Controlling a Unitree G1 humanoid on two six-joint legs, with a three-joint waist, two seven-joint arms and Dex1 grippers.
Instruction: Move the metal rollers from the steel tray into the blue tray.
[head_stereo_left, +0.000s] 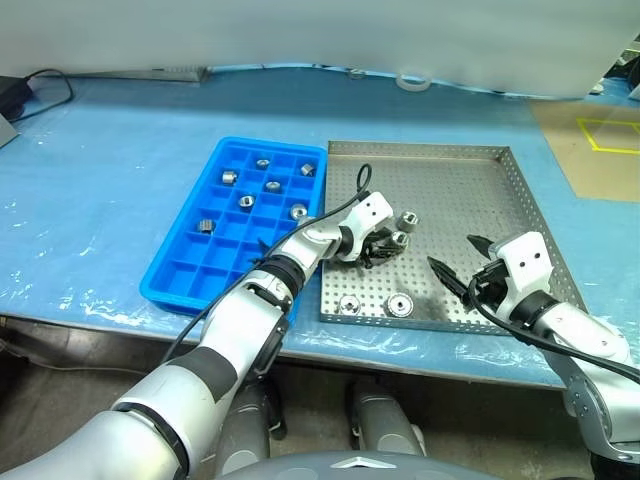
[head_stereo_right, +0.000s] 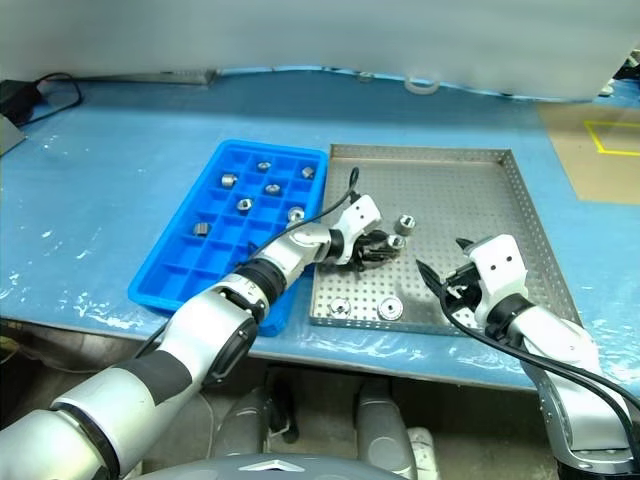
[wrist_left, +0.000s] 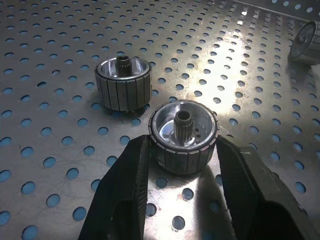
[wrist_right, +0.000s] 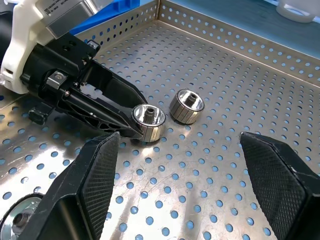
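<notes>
On the blue-covered tabletop (head_stereo_left: 100, 200) we see the blue tray (head_stereo_left: 175, 275) touching the steel tray's (head_stereo_left: 520, 190) left rim, with seven rollers (head_stereo_left: 273, 186) sitting in its compartments. Our left gripper (head_stereo_left: 385, 245) reaches over the steel tray's middle, closing on one roller (wrist_left: 184, 137); another roller (wrist_left: 123, 82) stands just beside it. Two more rollers (head_stereo_left: 399, 305) lie near the steel tray's near rim. Our right gripper (head_stereo_left: 455, 262) hovers over the steel tray's right half, fingers (wrist_right: 280, 175) spread wide, holding nothing.
</notes>
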